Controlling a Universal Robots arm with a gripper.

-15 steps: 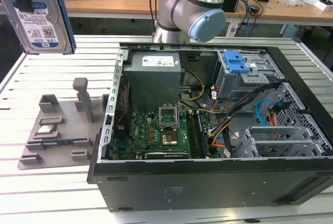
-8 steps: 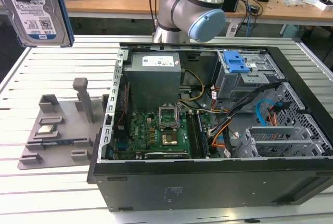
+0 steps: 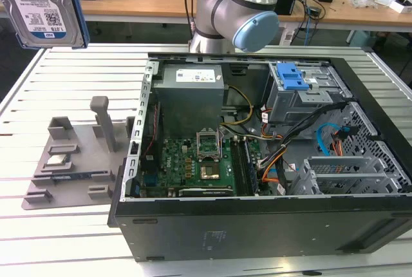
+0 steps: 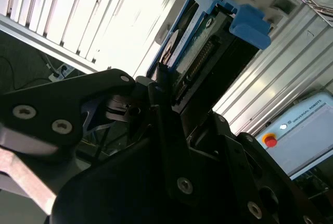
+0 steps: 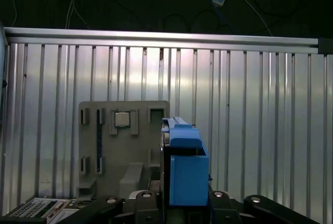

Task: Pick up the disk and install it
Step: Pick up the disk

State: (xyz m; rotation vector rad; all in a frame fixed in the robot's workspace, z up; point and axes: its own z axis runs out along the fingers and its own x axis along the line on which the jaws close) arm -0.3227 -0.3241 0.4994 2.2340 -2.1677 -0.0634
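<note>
Blue plastic rails frame the disk (image 3: 40, 3), which hangs high in the air at the exterior view's left. It is above the slatted metal table (image 3: 77, 71) and well apart from the open computer case (image 3: 257, 232). In the second wrist view your gripper (image 4: 165, 86) is clamped narrow on one end of the disk, holding it edge-on. The hold looks short, so a quick swing could let the disk twist or slip. The drive cage (image 3: 302, 100) with its blue latch (image 3: 293, 76) sits inside the case, with loose cables (image 3: 313, 124) just beside it. A tilted disk could catch the case rim or snag them. You have open room above the table and the grey fixture (image 3: 71, 161), but little inside the case.
</note>
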